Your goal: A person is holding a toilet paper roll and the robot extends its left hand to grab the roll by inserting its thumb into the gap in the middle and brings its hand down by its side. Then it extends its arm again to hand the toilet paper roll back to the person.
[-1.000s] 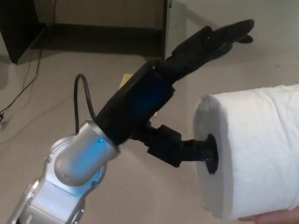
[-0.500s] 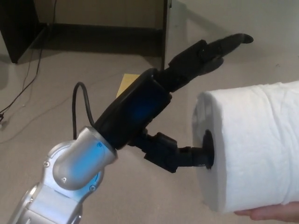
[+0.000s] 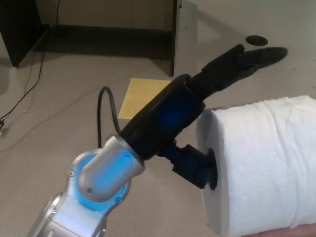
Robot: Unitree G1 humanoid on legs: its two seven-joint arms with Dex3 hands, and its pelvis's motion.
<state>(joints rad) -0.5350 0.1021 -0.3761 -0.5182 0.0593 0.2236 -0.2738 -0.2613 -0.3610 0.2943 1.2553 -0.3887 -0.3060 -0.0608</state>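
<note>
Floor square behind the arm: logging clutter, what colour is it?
Yellow; the square shows in the head view.

1. Left hand (image 3: 197, 123) reaches in from lower left toward picture right
2. Toilet paper roll (image 3: 261, 168) at right, lying sideways, core end facing the hand
3. Thumb (image 3: 195, 165) inside the roll's core; fingers (image 3: 242, 61) stretched above and behind the roll, apart from it
4. Person's hand (image 3: 291, 232) under the roll at bottom right edge
5. Flat sheet (image 3: 140, 96) on floor behind the arm; cable (image 3: 29, 79) on floor far left
</note>
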